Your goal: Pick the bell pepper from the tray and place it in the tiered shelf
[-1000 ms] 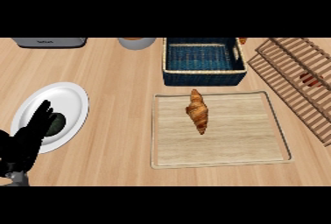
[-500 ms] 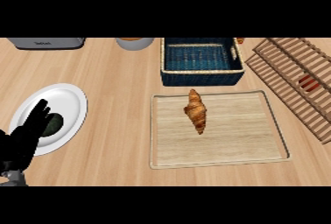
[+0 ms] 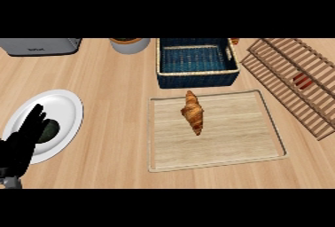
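A red bell pepper [image 3: 301, 80] shows through the slats of the wooden tiered shelf [image 3: 288, 84] at the right. The wooden tray [image 3: 248, 133] in the middle carries only a brown croissant [image 3: 193, 112]. My left hand [image 3: 23, 144] rests open at the lower left, fingers up, over the edge of a white plate [image 3: 62, 115]. My right hand does not show.
A dark green item [image 3: 49, 132] lies on the white plate, partly behind my hand. A blue woven basket [image 3: 196, 62] stands behind the tray. A grey toaster [image 3: 39, 45] and a grey cup [image 3: 130, 45] sit along the far edge.
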